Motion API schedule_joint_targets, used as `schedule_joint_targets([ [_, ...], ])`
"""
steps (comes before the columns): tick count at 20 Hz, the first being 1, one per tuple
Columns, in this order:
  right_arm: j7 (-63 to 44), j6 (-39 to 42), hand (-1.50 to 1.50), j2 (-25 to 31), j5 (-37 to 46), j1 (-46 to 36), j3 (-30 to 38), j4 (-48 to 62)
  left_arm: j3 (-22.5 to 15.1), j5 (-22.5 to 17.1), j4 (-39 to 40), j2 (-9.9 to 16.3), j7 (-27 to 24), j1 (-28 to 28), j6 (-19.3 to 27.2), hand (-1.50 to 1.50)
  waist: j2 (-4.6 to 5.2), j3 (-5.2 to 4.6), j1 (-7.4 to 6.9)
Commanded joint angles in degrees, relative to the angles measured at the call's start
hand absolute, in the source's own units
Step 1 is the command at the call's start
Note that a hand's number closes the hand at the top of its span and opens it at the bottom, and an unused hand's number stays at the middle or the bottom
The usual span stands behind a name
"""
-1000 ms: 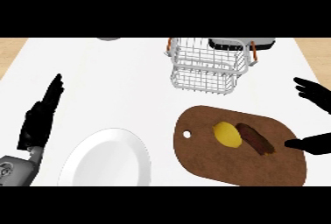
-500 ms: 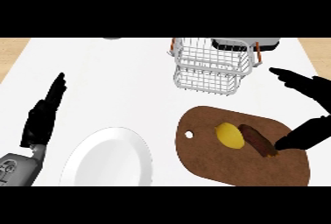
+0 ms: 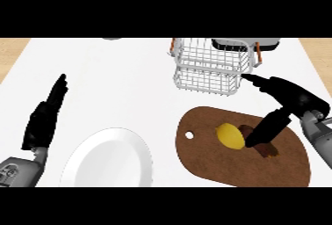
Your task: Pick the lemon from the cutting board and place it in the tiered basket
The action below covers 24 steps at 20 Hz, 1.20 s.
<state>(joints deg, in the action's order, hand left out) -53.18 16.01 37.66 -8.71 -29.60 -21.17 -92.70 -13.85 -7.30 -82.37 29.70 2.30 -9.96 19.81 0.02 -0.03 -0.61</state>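
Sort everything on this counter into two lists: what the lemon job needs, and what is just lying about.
Needed for the job:
lemon
cutting board
tiered basket
right hand, open, reaching beside the lemon

Just lying about:
white plate
brown item on the board next to the lemon
left hand, resting open at the view's left

Worktop (image 3: 117,88): smooth, matt white.
Cutting board (image 3: 220,169): brown wood, matt.
Lemon (image 3: 229,135): yellow, slightly glossy skin.
Tiered basket (image 3: 211,66): thin silvery metal wire.
Plate (image 3: 107,160): smooth white, glazed look.
My fingers (image 3: 266,129): matt black.
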Motion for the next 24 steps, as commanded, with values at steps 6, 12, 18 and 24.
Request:
schedule_joint_targets([
  [6,-3.7,2.7,-1.5,-4.2,7.6,5.7,-2.0,-3.3,3.7,1.5,-2.5,-1.3,2.7,1.1,-2.8,0.0,-0.13,0.03,0.54],
  [12,-1.4,7.9,-1.5,-4.8,10.8,5.8,0.4,-1.6,5.3,4.2,-0.1,-3.9,0.4,1.3,-4.8,0.0,-0.05,0.02,0.52],
  [18,-3.6,7.9,-1.5,-8.4,17.8,5.1,-1.3,-3.4,7.3,5.3,0.4,-4.8,1.9,-0.4,-6.5,0.0,-0.03,0.02,0.5],
  [24,-1.3,9.4,-1.5,-10.9,23.8,10.1,-1.1,-5.2,9.8,7.7,4.0,-6.8,-0.4,-1.9,-8.5,0.0,-0.02,0.02,0.65],
])
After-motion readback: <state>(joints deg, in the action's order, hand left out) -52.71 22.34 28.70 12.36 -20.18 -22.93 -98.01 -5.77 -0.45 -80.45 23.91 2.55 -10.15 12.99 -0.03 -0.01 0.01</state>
